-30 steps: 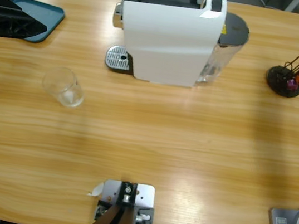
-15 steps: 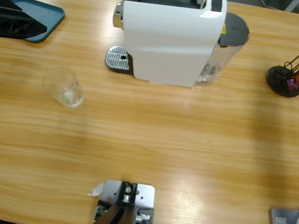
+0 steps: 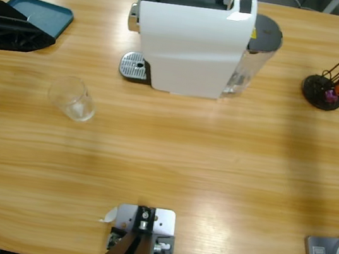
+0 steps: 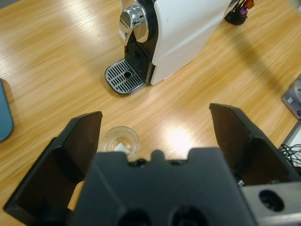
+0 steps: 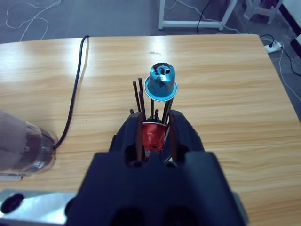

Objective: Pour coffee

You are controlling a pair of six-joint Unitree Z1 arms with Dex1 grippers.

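Two grippers, one glass, no coffee visible in any view.

- Left gripper (image 4: 155, 117): jaws spread wide, holding nothing, hanging short of the glass (image 3: 71, 98).
- Glass: left of centre in the high view, upright, apparently empty, well apart from the machine (image 3: 192, 41).
- Right gripper (image 5: 153, 120): aimed at the capsule stand (image 3: 321, 92) at the right edge. Its jaws are partly open.
- Step in hand, as judged: take the glass.
- Method advised: descend squarely, straddle the wall evenly and close gently. Keep the glass upright, then seat it on the drip grate (image 3: 134, 66) under the spout.
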